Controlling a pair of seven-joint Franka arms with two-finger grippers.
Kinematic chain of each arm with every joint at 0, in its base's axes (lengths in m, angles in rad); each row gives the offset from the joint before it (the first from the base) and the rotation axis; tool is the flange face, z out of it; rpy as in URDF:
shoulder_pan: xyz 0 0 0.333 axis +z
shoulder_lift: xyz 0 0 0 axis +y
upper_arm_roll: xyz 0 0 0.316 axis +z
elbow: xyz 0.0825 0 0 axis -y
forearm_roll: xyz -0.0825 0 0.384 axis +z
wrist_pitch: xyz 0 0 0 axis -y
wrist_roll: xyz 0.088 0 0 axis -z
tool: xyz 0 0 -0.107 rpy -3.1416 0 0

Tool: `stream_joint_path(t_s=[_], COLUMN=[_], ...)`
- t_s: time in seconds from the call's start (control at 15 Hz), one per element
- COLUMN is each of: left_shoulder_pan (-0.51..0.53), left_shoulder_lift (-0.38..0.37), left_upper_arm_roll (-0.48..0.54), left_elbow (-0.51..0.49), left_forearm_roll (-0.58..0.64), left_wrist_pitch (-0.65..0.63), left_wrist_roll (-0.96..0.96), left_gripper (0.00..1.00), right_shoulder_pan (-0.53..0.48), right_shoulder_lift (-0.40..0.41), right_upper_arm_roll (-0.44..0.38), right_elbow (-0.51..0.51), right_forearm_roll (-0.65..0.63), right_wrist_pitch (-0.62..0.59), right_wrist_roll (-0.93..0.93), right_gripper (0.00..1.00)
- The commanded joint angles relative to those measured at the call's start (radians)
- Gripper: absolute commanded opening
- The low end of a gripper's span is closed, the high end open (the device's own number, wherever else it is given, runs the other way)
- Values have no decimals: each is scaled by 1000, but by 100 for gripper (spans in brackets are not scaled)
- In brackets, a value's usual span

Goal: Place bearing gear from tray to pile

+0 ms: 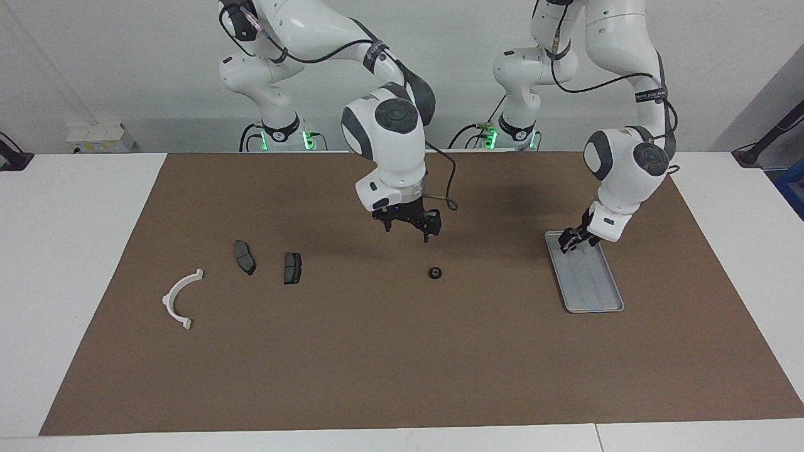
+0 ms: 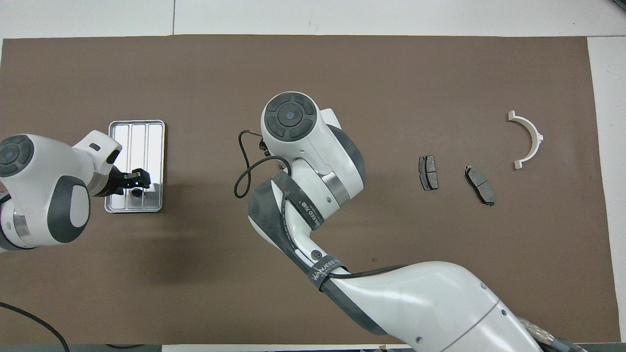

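While a brown mat (image 1: 377, 351) covers the white table (image 1: 69, 251) before a pale wall, the right end effector (image 1: 407, 228) hangs open and empty near a loose bearing (image 1: 434, 272). The left end effector (image 1: 570, 241), low over the tray (image 1: 593, 289), grips nothing yet.

A white table (image 1: 75, 207) carries a brown mat (image 1: 402, 351) holding tray (image 1: 593, 292), bearing (image 1: 434, 272), brake pads (image 1: 292, 268) and bracket (image 1: 179, 300).

On the bench, a brown mat (image 2: 313, 58) covers most of the surface. A silver ribbed tray (image 2: 137, 132) lies at the left arm's end. The left end effector (image 2: 136, 179) is over the tray's end nearer the robots, with a small dark part (image 2: 137, 192) just beside its fingers. The right arm's white wrist (image 2: 303, 142) reaches over the middle of the mat, hiding its own end effector. Toward the right arm's end lie two dark brake pads (image 2: 428, 172) and (image 2: 480, 184), apart, and a white half-ring bracket (image 2: 529, 138) farther out.
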Motion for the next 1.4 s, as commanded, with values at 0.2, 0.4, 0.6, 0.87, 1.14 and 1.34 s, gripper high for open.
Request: stream_joint_path(t_s=[0.2, 0.4, 0.6, 0.87, 1.14, 1.34], left_shoulder_pan=[-1, -1, -1, -1, -4, -2], left_shoulder_lift=[-43, -43, -43, -37, -23, -23], left_upper_arm_roll=[8, 8, 8, 8, 8, 9], left_elbow=[-62, -64, -64, -64, -64, -64], left_forearm_roll=[-13, -13, -13, -13, -13, -13], left_wrist_pitch=[26, 25, 28, 43, 58, 57], left_wrist_roll=[19, 17, 17, 16, 16, 14], left_gripper=[61, 61, 61, 61, 61, 60], right_shoulder_pan=[44, 62, 79, 64, 59, 62], right_shoulder_lift=[140, 172, 195, 222, 240, 242], right_upper_arm_roll=[-8, -10, -14, -16, -22, -21], right_elbow=[122, 122, 122, 185, 219, 214], right_forearm_roll=[-75, -78, -102, -109, -109, -101], right_wrist_pitch=[-40, -33, -25, -43, -37, -1], right_wrist_roll=[21, 25, 27, 25, 31, 74], right_gripper=[100, 100, 100, 100, 95, 91])
